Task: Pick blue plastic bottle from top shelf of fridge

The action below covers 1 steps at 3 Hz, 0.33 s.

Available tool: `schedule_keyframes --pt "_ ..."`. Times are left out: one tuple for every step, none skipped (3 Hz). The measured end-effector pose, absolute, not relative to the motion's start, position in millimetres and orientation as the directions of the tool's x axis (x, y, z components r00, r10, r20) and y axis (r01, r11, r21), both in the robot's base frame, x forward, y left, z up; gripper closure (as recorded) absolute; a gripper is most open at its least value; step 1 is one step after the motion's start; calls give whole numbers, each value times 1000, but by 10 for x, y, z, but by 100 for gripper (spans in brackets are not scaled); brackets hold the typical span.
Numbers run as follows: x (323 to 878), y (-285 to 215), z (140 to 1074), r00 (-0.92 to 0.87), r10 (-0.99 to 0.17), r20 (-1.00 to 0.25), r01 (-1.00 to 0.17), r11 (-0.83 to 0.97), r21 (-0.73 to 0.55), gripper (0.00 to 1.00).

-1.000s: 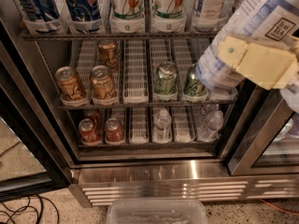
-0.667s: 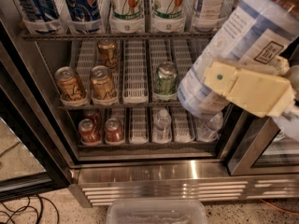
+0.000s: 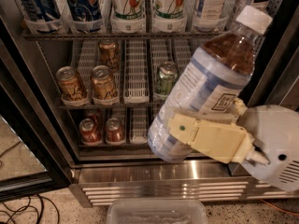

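Observation:
My gripper (image 3: 205, 134) is shut on the blue plastic bottle (image 3: 205, 85), a large clear bottle of brown drink with a pale blue-and-white label and a white cap. It holds the bottle tilted, cap up to the right, in front of the open fridge (image 3: 159, 176) and well below the top shelf (image 3: 117, 33). One cream finger (image 3: 210, 136) lies across the bottle's lower body. The top shelf holds dark blue cola bottles (image 3: 84, 3), green-and-white 7UP bottles (image 3: 128, 3) and more pale-labelled bottles (image 3: 212, 3).
Lower racks hold brown cans (image 3: 103, 80), a green can (image 3: 166, 77) and red cans (image 3: 88, 129). The black-framed door (image 3: 23, 139) stands open at left. A clear plastic bin (image 3: 156, 213) sits on the floor below; cables (image 3: 23, 213) lie at lower left.
The gripper has moved the bottle down and to the left. The bottle now shows whole, with its white cap in view.

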<state>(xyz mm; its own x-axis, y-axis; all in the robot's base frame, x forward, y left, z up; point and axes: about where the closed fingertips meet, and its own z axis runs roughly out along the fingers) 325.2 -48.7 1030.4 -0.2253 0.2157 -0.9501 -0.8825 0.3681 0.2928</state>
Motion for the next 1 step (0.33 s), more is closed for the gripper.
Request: schedule_keyframes --pt "3252 -485 10303 -225 215 -950 -882 368 293 100"
